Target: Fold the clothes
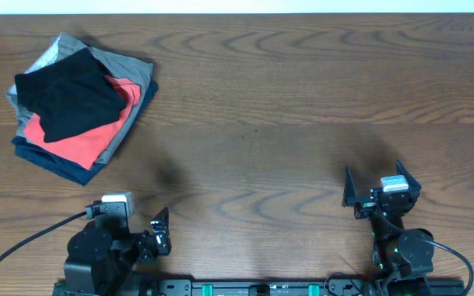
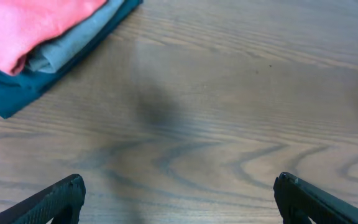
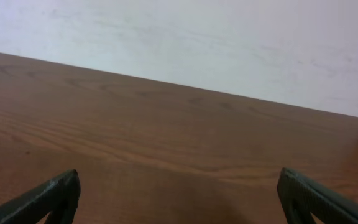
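A wood-grain desk (image 1: 286,107) fills the overhead view, its far left corner carrying a pile of folded garments. A navy garment (image 1: 52,164) lies at the bottom, a grey garment (image 1: 134,74) sits on it, and a red garment (image 1: 81,144) rests on the grey one (its edges are clearest from the left wrist). Behind the desk's far edge stands a plain white wall (image 3: 197,37).

the black shirt (image 1: 71,100) is lying at the far left of the table (image 1: 303,99), topping a pile (image 1: 135,71) of folded garments. it is sitting folded into a rough, uneven block, turned askew to the layers below. its near edge is resting on the red garment (image 1: 81,141). its fabric is looking soft, dark and slightly rumpled.
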{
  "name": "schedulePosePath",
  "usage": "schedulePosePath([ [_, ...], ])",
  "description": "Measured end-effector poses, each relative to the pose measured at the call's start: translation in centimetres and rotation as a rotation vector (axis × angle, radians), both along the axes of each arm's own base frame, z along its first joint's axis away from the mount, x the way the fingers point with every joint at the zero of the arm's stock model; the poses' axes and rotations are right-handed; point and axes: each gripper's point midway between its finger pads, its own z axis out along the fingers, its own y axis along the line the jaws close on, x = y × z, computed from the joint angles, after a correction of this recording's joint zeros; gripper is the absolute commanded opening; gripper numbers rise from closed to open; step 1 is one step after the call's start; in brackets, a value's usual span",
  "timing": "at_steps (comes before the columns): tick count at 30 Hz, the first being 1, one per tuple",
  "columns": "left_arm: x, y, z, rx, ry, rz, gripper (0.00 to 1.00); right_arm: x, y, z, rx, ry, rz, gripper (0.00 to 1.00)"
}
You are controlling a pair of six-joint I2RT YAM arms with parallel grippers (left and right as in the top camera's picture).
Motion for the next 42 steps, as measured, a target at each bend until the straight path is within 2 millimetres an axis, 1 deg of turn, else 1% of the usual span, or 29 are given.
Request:
schedulePosePath([
  [3, 0.2, 0.5, -0.5, 0.000, -0.046, 0.031, 0.98, 0.0, 0.0, 0.0, 0.000, 0.001, 0.000, 0.99],
  [6, 1.5, 1.3, -1.4, -0.001, -0.132, 0.086, 0.98, 0.0, 0.0, 0.0, 0.000, 0.001, 0.000, 0.99],
  [9, 3.4, 2.0, -2.1, -0.001, -0.223, 0.126, 0.98, 0.0, 0.0, 0.0, 0.000, 0.001, 0.001, 0.99],
  [13, 6.3, 2.6, -2.9, -0.001, -0.336, 0.155, 0.98, 0.0, 0.0, 0.0, 0.000, 0.001, 0.002, 0.99],
  [15, 7.6, 2.5, -2.6, -0.006, -0.418, 0.155, 0.98, 0.0, 0.1, 0.0, 0.000, 0.001, 0.003, 0.99],
  [18, 9.0, 2.5, -2.3, -0.015, -0.532, 0.154, 0.98, 0.0, 0.1, 0.0, 0.000, 0.001, 0.003, 0.99],
  [19, 9.2, 2.6, -2.8, -0.014, -0.538, 0.155, 0.98, 0.0, 0.1, 0.0, 0.000, 0.002, 0.003, 0.99],
  [42, 9.3, 2.8, -2.7, -0.008, -0.550, 0.165, 0.98, 0.0, 0.1, 0.0, -0.002, 0.001, 0.004, 0.99],
])
